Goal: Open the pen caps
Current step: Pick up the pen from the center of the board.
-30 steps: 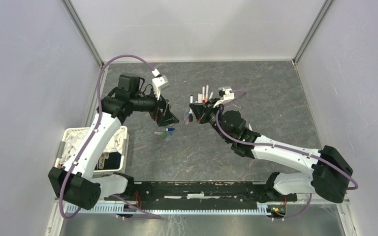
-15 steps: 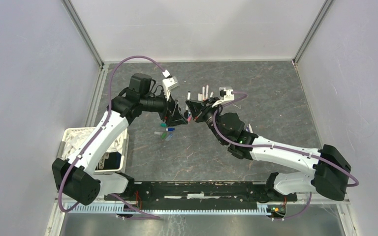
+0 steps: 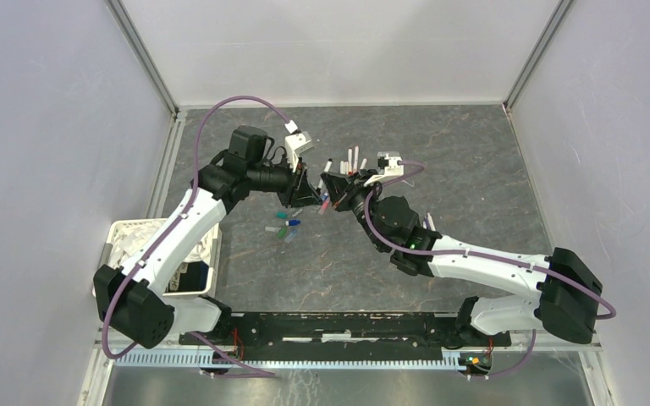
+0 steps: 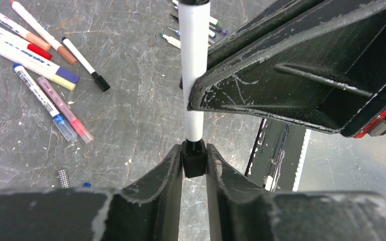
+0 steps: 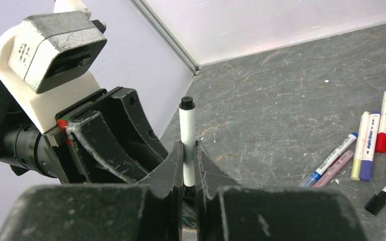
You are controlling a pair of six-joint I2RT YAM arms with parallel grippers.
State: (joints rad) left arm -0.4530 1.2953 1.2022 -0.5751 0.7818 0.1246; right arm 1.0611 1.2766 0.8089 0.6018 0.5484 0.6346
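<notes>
Both grippers meet above the middle of the table. My right gripper (image 5: 188, 150) (image 3: 333, 193) is shut on the white barrel of a pen (image 5: 187, 131) (image 4: 193, 75). At the barrel's lower end sits a black pen cap (image 4: 194, 163), on which my left gripper (image 4: 194, 150) (image 3: 310, 196) is shut. The cap still sits on the pen. Several capped pens (image 4: 35, 60) (image 5: 372, 140) (image 3: 351, 159) lie loose on the table behind. A few loose coloured caps (image 3: 285, 227) lie below the left gripper.
A white basket (image 3: 118, 237) stands at the left edge by the left arm's base. White walls close in the grey table (image 3: 474, 169) on three sides. The arms' black base rail (image 3: 347, 326) runs along the near edge.
My left arm has moved right up to the right gripper, and its open jaws have shut on the black cap. The right gripper shifted slightly left, holding the pen.
</notes>
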